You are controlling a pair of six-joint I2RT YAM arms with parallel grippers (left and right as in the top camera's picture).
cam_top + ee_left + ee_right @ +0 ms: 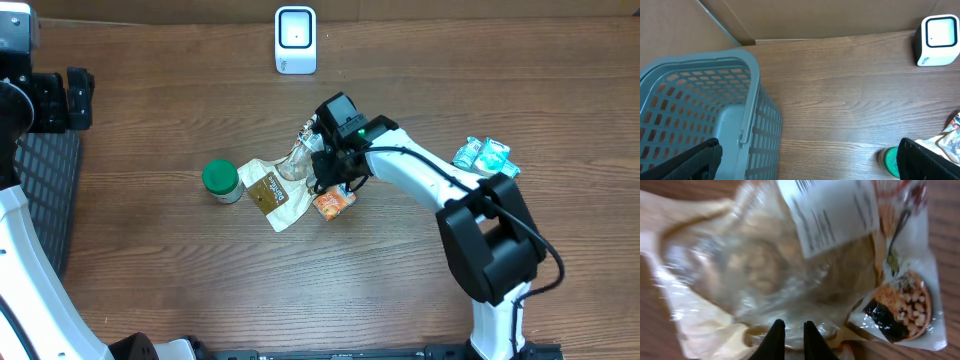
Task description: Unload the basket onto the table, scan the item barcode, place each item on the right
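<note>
the right arm reaches in from the near right side, its wrist bent down at mid-table. the right gripper (792, 326) has its fingers (776, 336) pinched nearly together on the film edge of the clear pouch (276, 187). the pouch is crumpled, with a white printed label and a food picture at one corner. a green-lidded jar (221, 181) sits just beside it and an orange packet (335, 203) touches it. bare table (200, 90) runs up to the scanner (296, 40). the left gripper (808, 145) hangs wide open beside the basket (752, 75).
</note>
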